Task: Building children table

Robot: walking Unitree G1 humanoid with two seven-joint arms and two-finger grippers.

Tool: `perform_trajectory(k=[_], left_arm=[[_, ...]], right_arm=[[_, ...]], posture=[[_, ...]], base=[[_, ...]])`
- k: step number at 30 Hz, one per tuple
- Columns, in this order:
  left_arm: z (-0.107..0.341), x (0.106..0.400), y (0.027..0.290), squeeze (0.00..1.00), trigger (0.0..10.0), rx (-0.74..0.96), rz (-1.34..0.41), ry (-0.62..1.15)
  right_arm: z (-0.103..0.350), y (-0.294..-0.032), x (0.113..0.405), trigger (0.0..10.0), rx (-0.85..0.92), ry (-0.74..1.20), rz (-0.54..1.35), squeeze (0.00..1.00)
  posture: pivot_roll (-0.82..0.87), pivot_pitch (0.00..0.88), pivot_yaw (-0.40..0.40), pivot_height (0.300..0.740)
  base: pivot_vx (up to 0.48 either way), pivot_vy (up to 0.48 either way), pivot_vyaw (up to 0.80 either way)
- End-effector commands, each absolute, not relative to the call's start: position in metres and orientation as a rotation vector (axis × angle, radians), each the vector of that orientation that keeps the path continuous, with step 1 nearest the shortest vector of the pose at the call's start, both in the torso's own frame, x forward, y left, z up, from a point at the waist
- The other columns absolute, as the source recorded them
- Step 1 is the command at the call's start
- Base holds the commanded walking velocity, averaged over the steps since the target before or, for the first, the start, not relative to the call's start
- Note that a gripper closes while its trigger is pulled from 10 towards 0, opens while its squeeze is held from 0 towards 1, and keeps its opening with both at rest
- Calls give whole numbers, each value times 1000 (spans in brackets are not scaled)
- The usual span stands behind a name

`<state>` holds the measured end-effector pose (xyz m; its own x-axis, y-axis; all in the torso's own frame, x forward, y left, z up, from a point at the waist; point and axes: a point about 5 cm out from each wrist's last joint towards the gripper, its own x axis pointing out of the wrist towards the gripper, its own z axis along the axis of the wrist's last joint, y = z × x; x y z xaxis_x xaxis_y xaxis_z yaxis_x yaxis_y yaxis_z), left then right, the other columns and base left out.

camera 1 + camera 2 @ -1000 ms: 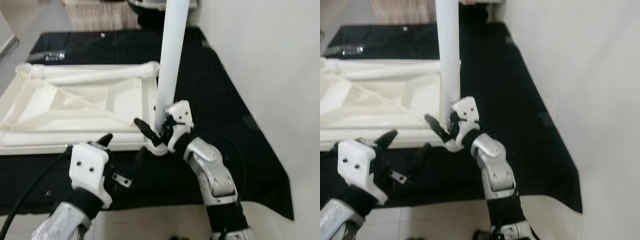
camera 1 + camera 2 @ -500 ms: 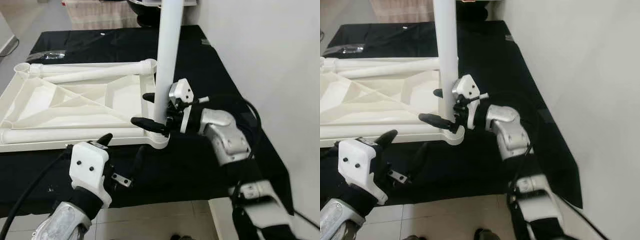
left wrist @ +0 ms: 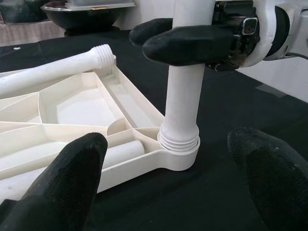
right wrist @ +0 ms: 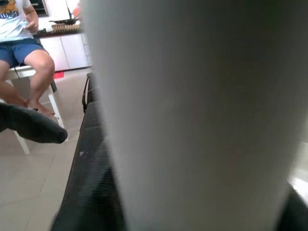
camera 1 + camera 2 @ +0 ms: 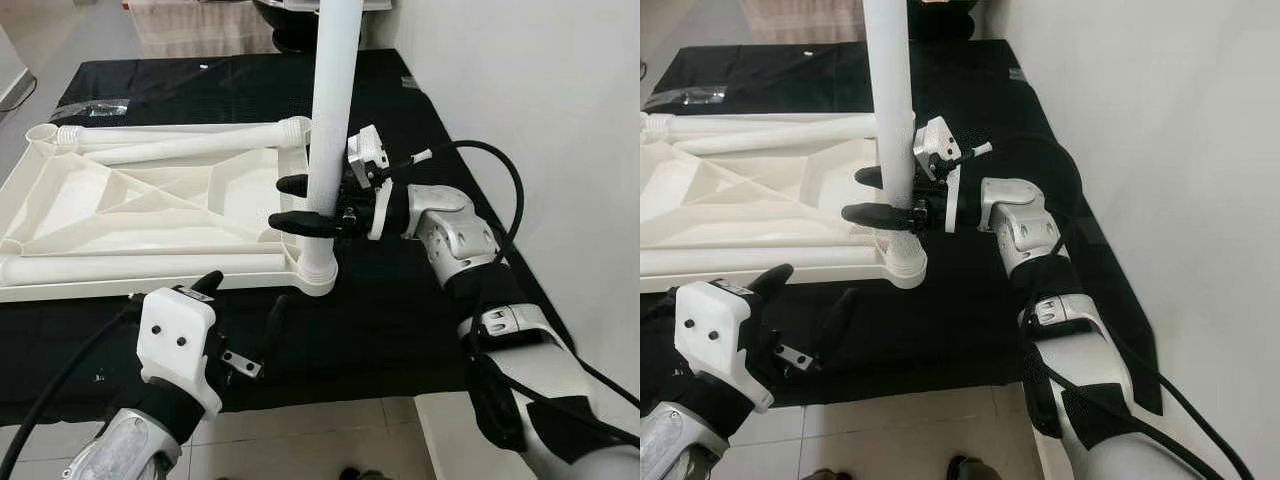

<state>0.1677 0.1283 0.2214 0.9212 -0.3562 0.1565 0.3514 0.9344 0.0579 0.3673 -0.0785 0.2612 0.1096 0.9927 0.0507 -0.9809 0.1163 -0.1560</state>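
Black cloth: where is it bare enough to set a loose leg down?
Bare black cloth lies beyond the tabletop, and between the right gripper and the wall. Crowded around the upright leg and left gripper.

Black cloth (image 5: 400, 330) on floor; dark bowl (image 3: 79, 12); seated person (image 4: 21, 43).

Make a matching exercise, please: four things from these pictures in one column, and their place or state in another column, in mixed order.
Things:
1. upright leg
2. right gripper
3. left gripper
4. spare leg

States:
A. open, near the front edge of the black cloth
B. lying across the far end of the tabletop
C. standing in the tabletop's corner socket
D. around the upright leg

Pairs: 1-C, 2-D, 3-A, 4-B
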Motion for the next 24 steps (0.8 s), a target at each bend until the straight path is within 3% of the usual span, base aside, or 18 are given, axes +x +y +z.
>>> perform_trajectory(k=[1,6,11,12,16,18,21,24], left_arm=[[222,165,128,0,10000,25,-365,-159],[222,166,127,0,10000,24,-367,-160],[223,166,127,0,10000,20,-371,-164],[223,166,127,0,10000,19,-372,-164],[223,166,126,0,10000,19,-372,-164],[223,167,128,0,10000,21,-367,-163],[223,167,130,0,10000,24,-364,-161],[224,170,130,0,10000,28,-374,-166]], right_arm=[[266,-73,365,0,-83,-199,1496,0],[265,-81,366,0,-89,-226,1452,0],[256,-91,366,0,-104,-256,1255,0],[251,-89,365,0,-87,-246,1130,0],[248,-89,365,0,-75,-239,1045,0],[203,-66,326,0,-62,-155,664,0],[186,-49,302,0,-14,-112,538,0],[189,-41,310,0,-9,-125,560,0]], posture=[[194,174,-27,740],[189,171,-26,740],[178,170,-27,740],[178,173,-32,740],[178,173,-32,740],[181,172,-30,740],[174,161,-14,740],[169,153,-15,740]], base=[[0,0,0],[0,0,0],[0,0,0],[0,0,0],[0,0,0],[0,0,0],[0,0,0],[0,0,0]])
